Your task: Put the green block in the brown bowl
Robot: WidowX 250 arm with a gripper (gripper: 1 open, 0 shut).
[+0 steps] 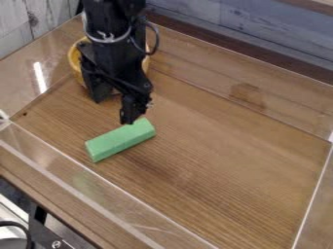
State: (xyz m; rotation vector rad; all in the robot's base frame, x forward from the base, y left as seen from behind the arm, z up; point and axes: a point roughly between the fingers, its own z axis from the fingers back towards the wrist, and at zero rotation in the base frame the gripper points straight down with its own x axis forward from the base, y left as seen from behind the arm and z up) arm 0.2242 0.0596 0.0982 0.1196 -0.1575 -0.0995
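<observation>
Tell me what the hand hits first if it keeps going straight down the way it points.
Most likely the green block: the open hand points steeply down just above the block's upper end. Depth is unclear from this single view, so it might reach the wooden table beside it.
</observation>
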